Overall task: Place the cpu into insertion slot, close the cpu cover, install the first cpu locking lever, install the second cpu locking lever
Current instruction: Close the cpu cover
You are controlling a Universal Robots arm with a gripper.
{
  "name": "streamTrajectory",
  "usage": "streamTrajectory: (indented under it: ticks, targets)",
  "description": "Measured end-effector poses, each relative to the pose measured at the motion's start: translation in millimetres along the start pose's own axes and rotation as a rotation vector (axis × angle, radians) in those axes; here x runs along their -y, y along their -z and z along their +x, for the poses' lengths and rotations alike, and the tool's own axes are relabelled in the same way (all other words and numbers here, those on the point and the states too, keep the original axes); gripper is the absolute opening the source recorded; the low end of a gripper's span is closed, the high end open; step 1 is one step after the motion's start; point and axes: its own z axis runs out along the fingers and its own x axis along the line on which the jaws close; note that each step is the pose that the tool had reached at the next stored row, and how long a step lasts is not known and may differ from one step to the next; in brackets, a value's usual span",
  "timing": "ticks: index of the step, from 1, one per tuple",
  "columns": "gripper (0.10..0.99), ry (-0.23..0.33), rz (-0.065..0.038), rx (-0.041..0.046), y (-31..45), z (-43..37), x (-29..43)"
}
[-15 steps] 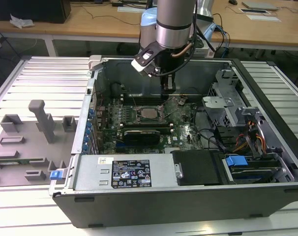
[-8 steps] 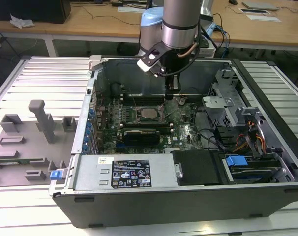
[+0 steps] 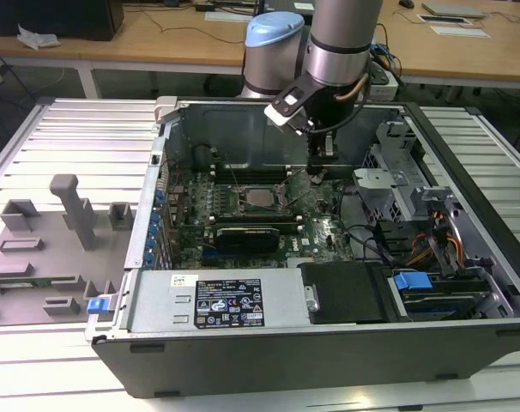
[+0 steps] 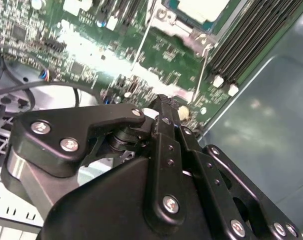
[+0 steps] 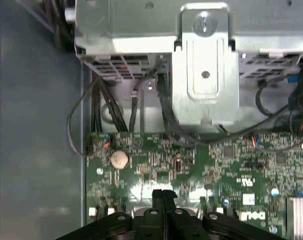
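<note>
With the chip point(image 3: 260, 198) lying mid-board point(image 3: 324, 230), the gripper point(image 3: 317, 175), pinched closed on nothing at the chip's three o'clock, seems busy with a locking lever point(image 4: 204, 65), best pressed down slowly and steered sideways under its hook.

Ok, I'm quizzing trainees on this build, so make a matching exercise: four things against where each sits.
Things:
1 cpu
2 gripper
3 coin battery
4 grey fixture tray

Places:
A outside the case, exterior view's left
B in the insertion slot
C on the green board beside the case wall
D over the board, exterior view's right of the slot

Pairs: 1-B; 2-D; 3-C; 4-A
</note>
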Motion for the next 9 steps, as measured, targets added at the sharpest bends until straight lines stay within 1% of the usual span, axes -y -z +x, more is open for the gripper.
streamTrajectory:
  ticks: [1, 2, 6, 9]
  targets:
    - [0.106, 0.000, 0.000, 0.0000, -0.1, 0.0, -3.6]
    - [0.106, 0.000, 0.000, -0.0002, -0.2, 0.1, -5.6]
    - [0.106, 0.000, 0.000, -0.0001, -1.2, -0.1, -6.3]
    - [0.106, 0.000, 0.000, 0.0002, -10.2, -0.4, -6.0]
